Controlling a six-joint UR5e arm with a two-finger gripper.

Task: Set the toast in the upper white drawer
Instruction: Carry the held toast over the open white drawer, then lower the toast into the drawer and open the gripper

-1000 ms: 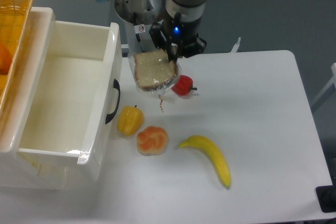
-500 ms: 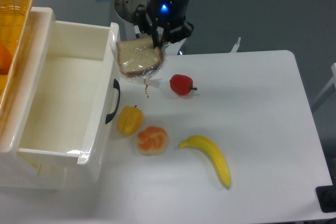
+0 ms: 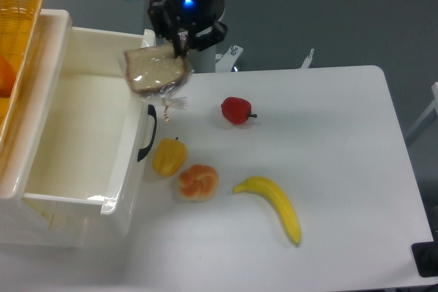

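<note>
The toast (image 3: 155,71), a tan slice in clear plastic, hangs in the air over the front right wall of the upper white drawer (image 3: 82,121). My gripper (image 3: 179,49) is shut on the toast's upper right corner. The drawer stands pulled open at the left, its inside bare and its black curved handle (image 3: 147,135) facing the table. A twisted tail of the plastic wrap dangles below the slice.
On the white table lie a red pepper (image 3: 237,110), a yellow pepper (image 3: 169,156), a bread roll (image 3: 198,182) and a banana (image 3: 272,206). A yellow woven basket (image 3: 15,46) with an orange fruit sits above the drawer at the far left.
My gripper has carried the toast steadily leftward, from above the red pepper to over the drawer's front wall. Nothing on the table has moved.
</note>
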